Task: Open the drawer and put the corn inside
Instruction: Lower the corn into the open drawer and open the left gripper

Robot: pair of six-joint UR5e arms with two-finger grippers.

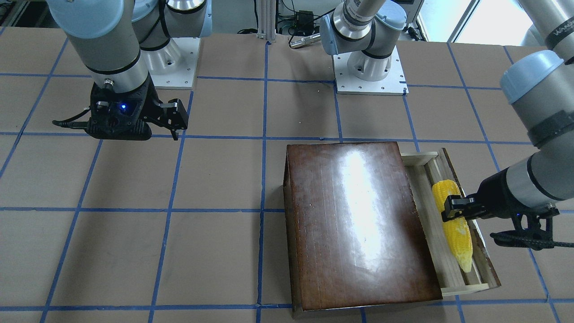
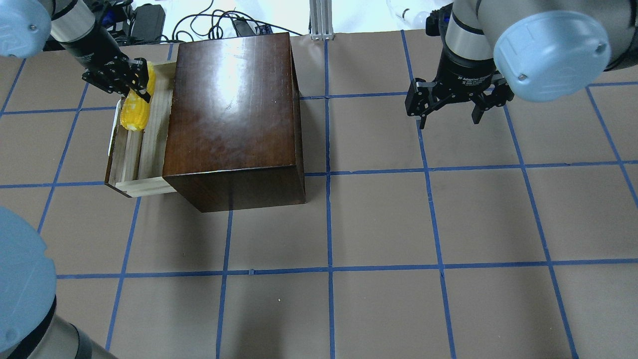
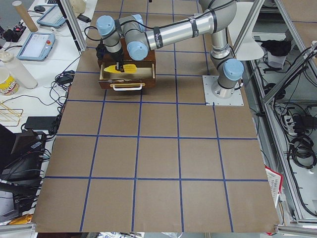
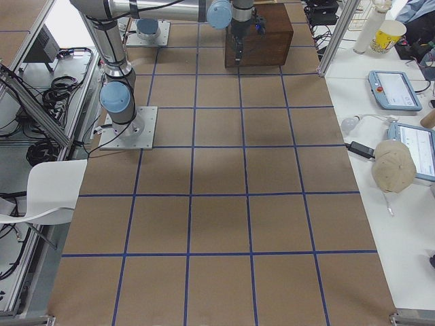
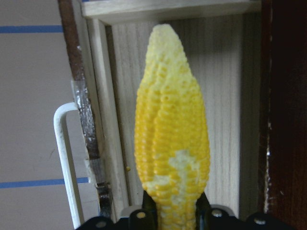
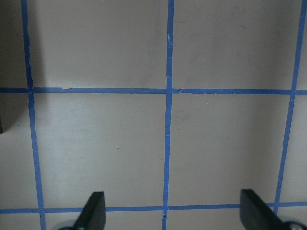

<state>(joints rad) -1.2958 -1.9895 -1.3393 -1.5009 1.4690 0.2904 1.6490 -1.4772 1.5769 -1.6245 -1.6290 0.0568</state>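
My left end effector point(image 1: 451, 210) is clamped on the corn point(image 1: 458, 233) near its thick end. The cob stretches out ahead of my fingers along the pulled-out drawer point(image 1: 425, 193), beside the box point(image 1: 358, 224). I cannot tell whether it rests on the drawer floor. My right end effector point(image 2: 448, 119) hangs with fingers apart over the desk point(image 2: 349, 224), well apart from the box.

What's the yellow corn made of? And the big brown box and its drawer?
The corn looks like plastic or rubber: bright yellow with whitish patches and moulded kernel rows, so it is probably a toy. The box seems to be wood with a glossy dark-brown varnish; light glares off its top. The drawer looks like bare pale wood, matte, with visible grain.
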